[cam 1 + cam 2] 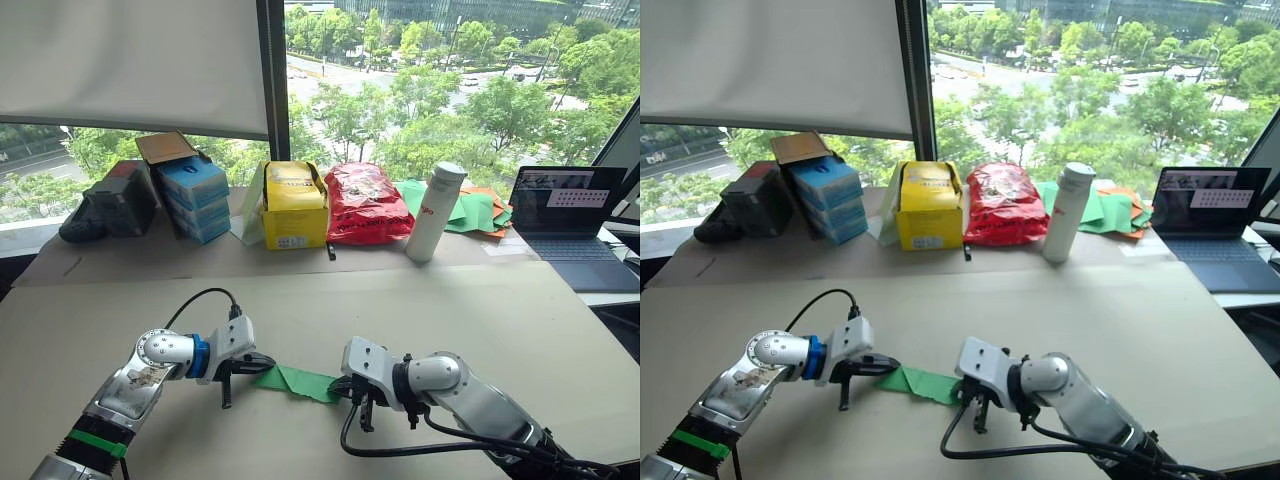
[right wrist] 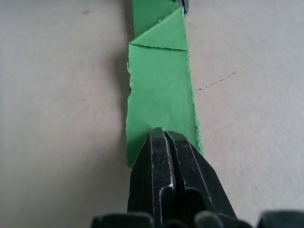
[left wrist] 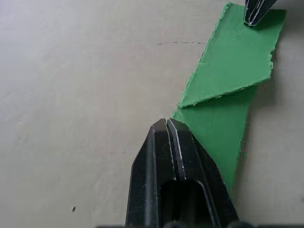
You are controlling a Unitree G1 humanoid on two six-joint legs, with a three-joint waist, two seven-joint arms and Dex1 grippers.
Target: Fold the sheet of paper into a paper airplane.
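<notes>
Green paper, thin and already folded into a narrow layered strip with a triangular flap, lies flat on the desk low in the centre of the head frame, between the two claws. Left claw sits at the strip's left end, right claw at its right end; both have fingers pressed together, tips down on or at the paper's edge, pinning rather than gripping it, though I cannot tell if any paper is caught between the fingers. Judgement: very light, limp, no stiffness except along the creases; it will slide on the smooth desk and tear or crumple if pinched hard, and one long edge already looks ragged. Best held by pressing an end flat with one claw while the other works a free edge or corner, not by squeezing the middle. Head views give the layout: strip tilted, both arms converging, and clutter along the upper part of the frame, namely a yellow box, red bag, white bottle, a heap of green and orange sheets and a laptop. Wrist views add what the head views lack: the fold lines, the triangular flap overlapping the strip, the ragged edge, and the closed fingertips sitting right at the paper's end.
</notes>
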